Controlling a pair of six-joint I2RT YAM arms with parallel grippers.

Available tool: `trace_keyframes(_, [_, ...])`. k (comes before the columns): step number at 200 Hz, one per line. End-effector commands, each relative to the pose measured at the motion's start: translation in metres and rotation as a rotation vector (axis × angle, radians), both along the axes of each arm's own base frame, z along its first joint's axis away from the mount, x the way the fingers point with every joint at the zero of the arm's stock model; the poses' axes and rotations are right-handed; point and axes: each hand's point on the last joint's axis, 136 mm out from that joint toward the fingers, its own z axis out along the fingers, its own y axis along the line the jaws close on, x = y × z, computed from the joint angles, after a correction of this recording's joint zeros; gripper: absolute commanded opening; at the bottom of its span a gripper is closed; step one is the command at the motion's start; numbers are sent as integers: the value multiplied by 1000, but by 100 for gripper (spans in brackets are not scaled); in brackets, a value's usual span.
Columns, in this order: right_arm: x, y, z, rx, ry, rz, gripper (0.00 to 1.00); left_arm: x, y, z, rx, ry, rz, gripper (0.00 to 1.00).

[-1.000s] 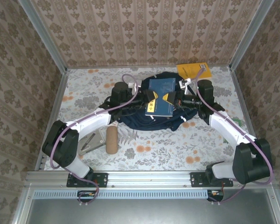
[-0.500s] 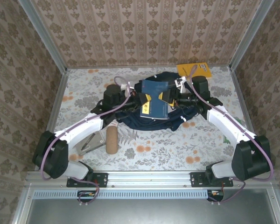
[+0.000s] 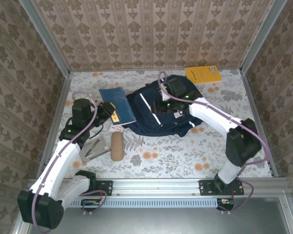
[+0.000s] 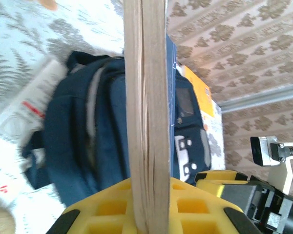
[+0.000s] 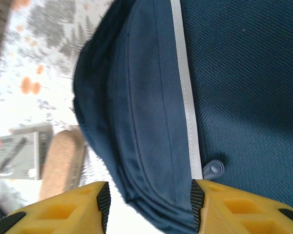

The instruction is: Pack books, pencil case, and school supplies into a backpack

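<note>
My left gripper (image 3: 109,112) is shut on a dark blue book (image 3: 116,103) and holds it above the table, left of the backpack (image 3: 158,117). In the left wrist view the book's page edge (image 4: 146,107) stands upright between the yellow fingers (image 4: 107,209). My right gripper (image 3: 161,106) hangs open over the backpack's left part, its pads (image 5: 103,200) either side of a fabric fold (image 5: 146,146). The tan pencil case (image 3: 116,146) and a grey flat piece (image 3: 92,149) lie at the front left. An orange-yellow book (image 3: 203,73) lies at the back right. A white packet (image 4: 31,105) lies beside the backpack.
Patterned walls close the table on three sides. A metal rail (image 3: 156,186) runs along the near edge. The floral tabletop (image 3: 185,156) in front of the backpack is bare.
The left arm has swung left, carrying the blue book off the backpack. The right gripper has opened and moved left over the backpack.
</note>
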Motion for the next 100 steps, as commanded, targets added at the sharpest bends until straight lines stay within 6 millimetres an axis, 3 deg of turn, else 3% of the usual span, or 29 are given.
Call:
trace_keyframes(1, [7,2,-20,-223,-45,41,50,-13,19,-17,62,47,36,0])
trace_keyframes(43, [18,34,-56,-449,-76,148,54,-24,31,-25,46,74,60,0])
trace_keyframes(81, [28,38,-87,-557,-57,154,53,-29,36,-24,47,69,67,0])
trace_keyframes(94, [30,35,-94,-587,-50,150,50,-29,36,-24,41,71,60,0])
trace_keyframes(100, [31,34,-96,-594,-49,148,43,-29,36,-25,40,73,59,0])
